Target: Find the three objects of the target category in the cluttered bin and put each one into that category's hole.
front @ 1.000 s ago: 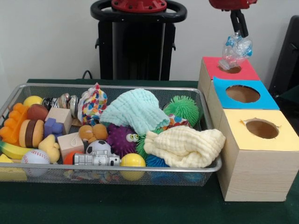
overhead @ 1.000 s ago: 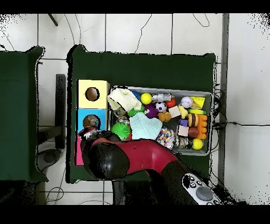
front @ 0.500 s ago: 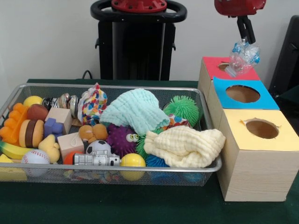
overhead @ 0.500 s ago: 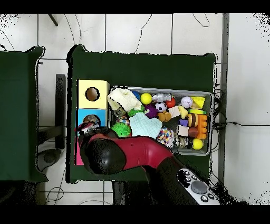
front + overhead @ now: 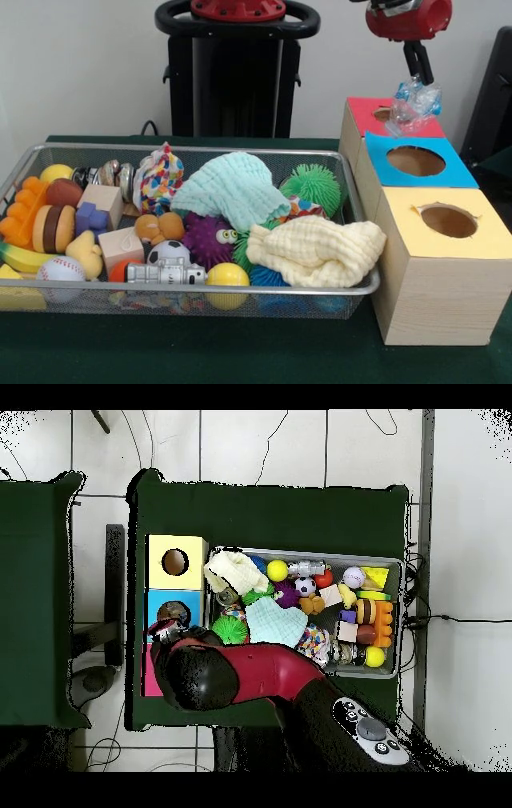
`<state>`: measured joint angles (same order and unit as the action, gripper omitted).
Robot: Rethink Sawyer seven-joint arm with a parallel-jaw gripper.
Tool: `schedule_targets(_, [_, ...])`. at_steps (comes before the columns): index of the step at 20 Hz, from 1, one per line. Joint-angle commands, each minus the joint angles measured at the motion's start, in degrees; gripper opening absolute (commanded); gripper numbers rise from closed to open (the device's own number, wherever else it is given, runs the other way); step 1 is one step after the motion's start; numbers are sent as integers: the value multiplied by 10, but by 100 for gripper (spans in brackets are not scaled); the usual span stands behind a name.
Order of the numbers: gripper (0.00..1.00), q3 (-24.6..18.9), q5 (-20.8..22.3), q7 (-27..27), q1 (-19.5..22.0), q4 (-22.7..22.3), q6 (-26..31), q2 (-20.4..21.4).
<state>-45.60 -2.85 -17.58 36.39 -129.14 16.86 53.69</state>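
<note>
From the left, the wire bin on the bench remains crowded with toys. Risk: the crinkled clear bag may snag on the rim of the blue box's hole or drop onto the red box, since it hangs off-centre. The gripper is clenched on the bag's top; the bag dangles directly beneath it, just above the blue box.

Lab: draped table (loose floor cables).

Red arm, black joints, slim black jaws.
</note>
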Motion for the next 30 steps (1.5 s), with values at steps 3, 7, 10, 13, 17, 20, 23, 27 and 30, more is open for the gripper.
schedule_targets(3, [0,64,32,159,-12,49,-9,-30])
schedule_targets(7, [0,57,27,163,-7,46,-18,-43])
schedule_targets(10, [0,41,24,167,-1,42,-34,-52])
schedule_targets(13, [0,38,23,169,-3,42,-39,-54])
schedule_targets(17, [0,37,23,171,-5,40,-37,-50])
schedule_targets(20, [0,39,23,172,-8,40,-36,-47])
schedule_targets(23, [0,36,21,174,-9,39,-37,-42])
schedule_targets(27, [0,31,19,175,-9,40,-38,-33])
schedule_targets(30, [0,27,15,179,-11,39,-35,-23])
